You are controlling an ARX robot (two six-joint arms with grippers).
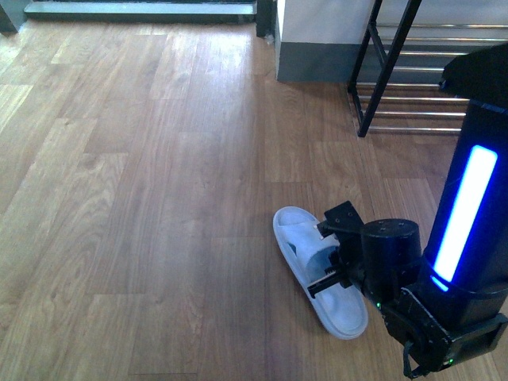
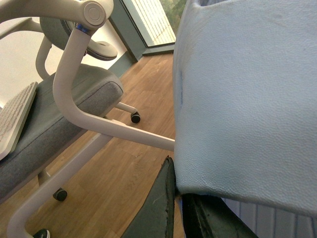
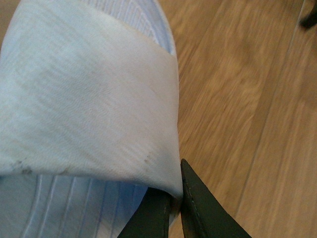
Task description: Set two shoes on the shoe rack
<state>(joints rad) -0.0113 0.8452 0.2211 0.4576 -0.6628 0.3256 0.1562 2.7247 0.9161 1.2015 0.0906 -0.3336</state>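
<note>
At floor level my right gripper point(image 1: 332, 268) pinches the sandal's point(image 1: 343, 311) soft strap point(image 3: 89, 99); left gripper point(image 2: 179, 198) pinches the second sandal point(image 2: 247, 99). Both look light, floppy.

No lettering, brand mark, number or sign can be read; none is made out on the slide sandal point(image 1: 343, 313) at the jaws or on the shoe rack point(image 1: 413, 99) beyond them

Low-reaching right end effector point(image 1: 332, 266) pinches a sandal point(image 1: 298, 234); left end effector point(image 2: 178, 208) pinches its mate point(image 2: 247, 99).
</note>
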